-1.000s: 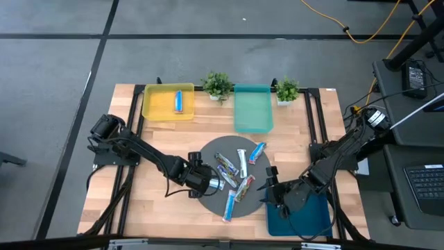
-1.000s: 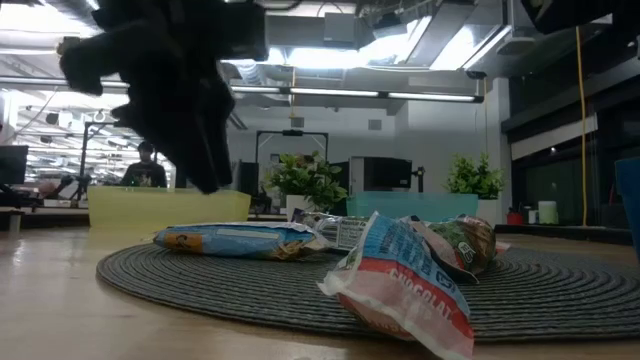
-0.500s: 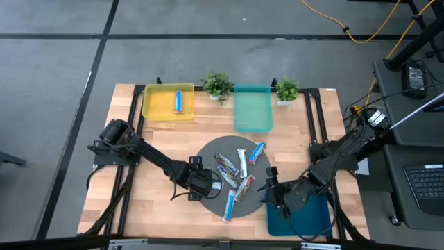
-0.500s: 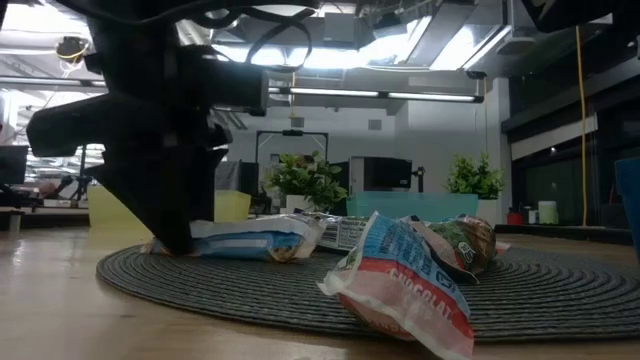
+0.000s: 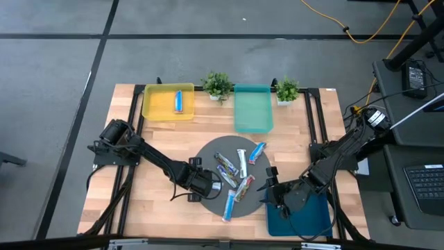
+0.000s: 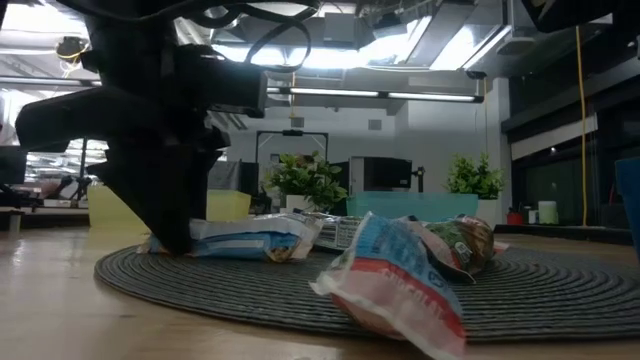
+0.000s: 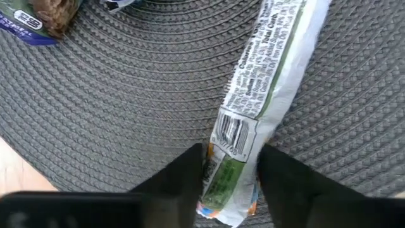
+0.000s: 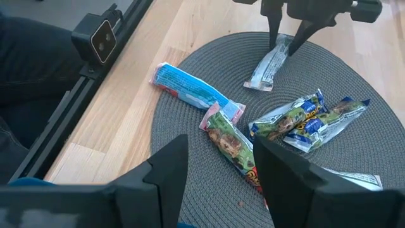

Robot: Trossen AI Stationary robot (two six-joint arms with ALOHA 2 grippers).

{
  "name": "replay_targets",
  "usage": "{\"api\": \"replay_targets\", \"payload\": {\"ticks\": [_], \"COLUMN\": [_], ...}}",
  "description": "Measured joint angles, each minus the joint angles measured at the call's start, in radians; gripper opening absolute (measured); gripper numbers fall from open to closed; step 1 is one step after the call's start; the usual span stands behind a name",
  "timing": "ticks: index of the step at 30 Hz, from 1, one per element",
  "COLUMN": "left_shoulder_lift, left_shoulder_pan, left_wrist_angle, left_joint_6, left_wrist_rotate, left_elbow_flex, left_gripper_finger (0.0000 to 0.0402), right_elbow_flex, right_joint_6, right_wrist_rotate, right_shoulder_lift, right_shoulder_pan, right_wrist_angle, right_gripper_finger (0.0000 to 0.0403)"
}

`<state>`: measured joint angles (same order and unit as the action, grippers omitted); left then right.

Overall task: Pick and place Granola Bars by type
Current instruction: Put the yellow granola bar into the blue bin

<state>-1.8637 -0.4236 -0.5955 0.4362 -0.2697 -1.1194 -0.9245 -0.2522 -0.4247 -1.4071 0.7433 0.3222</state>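
Several granola bars lie on a round grey mat [image 5: 232, 182]. My left gripper [image 5: 215, 184] is down at the mat's left side, on the end of a bar that lies white back side up, with a barcode and green print [image 7: 266, 82]. That bar also shows in the right wrist view [image 8: 266, 66]. My right gripper [image 8: 221, 190] is open and hovers at the mat's right near edge, touching nothing. One blue-and-white bar [image 5: 178, 101] lies in the yellow tray [image 5: 156, 104]. The nearest bar [image 6: 395, 290] rests on the mat's near edge. My left gripper is closing on the bar's end [image 7: 229, 166] with its two fingers [image 7: 183, 180], one beside each long edge. The fingers come from above, pointing down. The bar lies flat on the mat and stretches away from the fingers.
A teal tray [image 5: 253, 114] and two small potted plants [image 5: 218, 85] [image 5: 287, 89] stand along the far edge beside the yellow tray. A dark blue tray [image 5: 305, 219] sits at the near right under my right arm. Bare wood lies left of the mat.
My left gripper has come down onto the mat's left side and now stands around the end of the white-backed bar. In the low view the nearest bar has shifted slightly. My right arm has kept still.
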Motion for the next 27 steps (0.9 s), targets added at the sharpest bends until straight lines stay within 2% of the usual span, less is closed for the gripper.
{"api": "replay_targets", "payload": {"ticks": [5,9,15,20,27], "left_shoulder_lift": [0.011,0.044,0.115,0.187,0.296], "left_shoulder_pan": [0.0,0.001,-0.007,-0.043,-0.11], "left_wrist_angle": [-0.004,-0.002,0.065,0.249,0.499], "left_joint_6": [-0.001,-0.002,-0.051,-0.206,-0.434], "left_wrist_rotate": [-0.004,-0.049,-0.096,-0.09,0.071], "left_elbow_flex": [0.0,0.0,0.0,0.0,0.0], "left_gripper_finger": [0.0056,0.0017,0.0018,0.0011,0.001], "right_elbow_flex": [0.0,0.0,0.0,0.0,0.0], "right_joint_6": [0.0,0.0,0.0,0.0,0.001], "right_wrist_rotate": [0.0,0.0,-0.002,-0.002,-0.003], "right_shoulder_lift": [0.0,0.0,0.0,0.0,0.0], "right_shoulder_pan": [0.0,0.0,0.0,0.0,0.0], "right_wrist_angle": [0.0,0.001,0.002,0.004,0.006], "right_gripper_finger": [0.0181,0.0181,0.0181,0.0181,0.0182]}}
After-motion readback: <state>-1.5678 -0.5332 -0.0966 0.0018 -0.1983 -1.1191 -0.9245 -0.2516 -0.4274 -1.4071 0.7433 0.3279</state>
